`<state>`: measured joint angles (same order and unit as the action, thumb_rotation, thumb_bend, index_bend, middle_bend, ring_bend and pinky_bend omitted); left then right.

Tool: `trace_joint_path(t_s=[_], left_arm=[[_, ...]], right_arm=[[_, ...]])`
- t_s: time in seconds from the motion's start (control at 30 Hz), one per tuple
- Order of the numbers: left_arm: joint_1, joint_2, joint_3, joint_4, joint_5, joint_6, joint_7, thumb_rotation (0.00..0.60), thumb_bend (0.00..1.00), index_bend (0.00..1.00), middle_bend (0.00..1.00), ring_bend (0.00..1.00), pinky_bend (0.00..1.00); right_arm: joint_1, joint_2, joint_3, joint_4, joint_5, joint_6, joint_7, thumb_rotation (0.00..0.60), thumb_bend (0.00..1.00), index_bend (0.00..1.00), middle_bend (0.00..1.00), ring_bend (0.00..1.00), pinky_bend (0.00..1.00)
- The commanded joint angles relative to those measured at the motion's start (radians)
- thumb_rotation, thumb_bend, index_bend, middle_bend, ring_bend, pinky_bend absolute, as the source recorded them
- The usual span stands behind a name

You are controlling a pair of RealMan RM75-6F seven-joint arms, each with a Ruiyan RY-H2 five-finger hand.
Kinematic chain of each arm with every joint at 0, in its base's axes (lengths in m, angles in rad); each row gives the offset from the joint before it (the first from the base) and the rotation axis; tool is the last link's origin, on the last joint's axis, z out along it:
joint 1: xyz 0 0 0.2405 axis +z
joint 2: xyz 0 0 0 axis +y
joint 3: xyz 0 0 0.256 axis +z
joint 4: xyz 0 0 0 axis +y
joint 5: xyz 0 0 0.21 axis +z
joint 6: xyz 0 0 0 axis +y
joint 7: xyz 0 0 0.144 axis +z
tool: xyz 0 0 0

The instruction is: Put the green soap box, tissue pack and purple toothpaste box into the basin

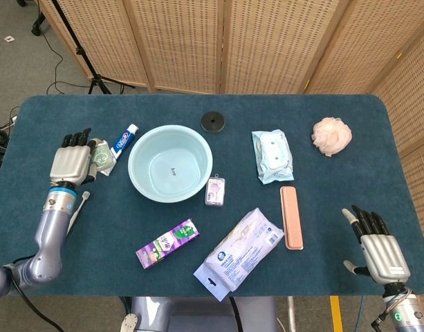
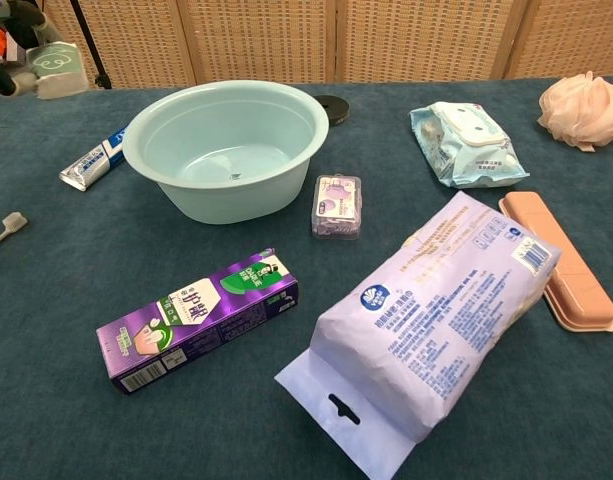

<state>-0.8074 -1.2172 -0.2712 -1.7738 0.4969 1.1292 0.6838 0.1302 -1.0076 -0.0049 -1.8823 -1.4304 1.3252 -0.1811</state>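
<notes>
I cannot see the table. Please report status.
Left robot hand holds soap box, lifted, beside basin. Right robot hand open. Basin empty, path clear.

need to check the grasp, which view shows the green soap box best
The head view: the whole green soap box shows there, held off the table in the left hand, left of the basin. The chest view catches the box at its top-left corner, the hand mostly cropped.
</notes>
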Motion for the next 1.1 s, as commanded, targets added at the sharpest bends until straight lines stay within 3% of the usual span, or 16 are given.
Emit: trace_joint_path(t_s=[0.03, 0.37, 0.53, 0.7, 0.77, 0.87, 1.1], left_arm=[[-0.031, -0.041, -0.011, 0.013, 0.012, 0.011, 0.008, 0.600, 0.54, 0.92, 0.02, 0.00, 0.02], [-0.127, -0.228, -0.032, 0.094, 0.045, 0.050, 0.038, 0.600, 0.54, 0.91, 0.02, 0.00, 0.02], [-0.171, -0.305, -0.033, 0.149, 0.034, 0.038, 0.063, 0.600, 0.49, 0.65, 0.02, 0.00, 0.02], [-0.187, -0.341, -0.024, 0.188, 0.010, 0.016, 0.077, 0.600, 0.37, 0.27, 0.00, 0.00, 0.02], [-0.188, -0.347, -0.019, 0.198, 0.003, 0.009, 0.077, 0.600, 0.34, 0.17, 0.00, 0.00, 0.02], [-0.188, -0.348, -0.015, 0.206, 0.000, -0.001, 0.075, 0.600, 0.31, 0.11, 0.00, 0.00, 0.02], [-0.173, -0.315, -0.006, 0.176, 0.019, -0.007, 0.055, 0.600, 0.26, 0.08, 0.00, 0.00, 0.00]], right_arm=[[-0.001, 0.005, 0.003, 0.001, 0.004, -0.001, 0.015, 0.600, 0.16, 0.00, 0.00, 0.00, 0.00], [-0.003, 0.029, 0.010, 0.013, 0.023, -0.016, 0.100, 0.600, 0.16, 0.00, 0.00, 0.00, 0.00], [-0.005, 0.039, 0.008, 0.023, 0.030, -0.025, 0.129, 0.600, 0.16, 0.00, 0.00, 0.00, 0.00], [-0.013, 0.050, 0.006, 0.028, 0.033, -0.020, 0.138, 0.600, 0.16, 0.00, 0.00, 0.00, 0.00], [-0.017, 0.055, 0.004, 0.025, 0.033, -0.015, 0.135, 0.600, 0.16, 0.00, 0.00, 0.00, 0.00], [-0.028, 0.065, 0.001, 0.016, 0.031, 0.000, 0.123, 0.600, 0.16, 0.00, 0.00, 0.00, 0.00], [-0.051, 0.086, -0.007, -0.008, 0.022, 0.034, 0.096, 0.600, 0.16, 0.00, 0.00, 0.00, 0.00]])
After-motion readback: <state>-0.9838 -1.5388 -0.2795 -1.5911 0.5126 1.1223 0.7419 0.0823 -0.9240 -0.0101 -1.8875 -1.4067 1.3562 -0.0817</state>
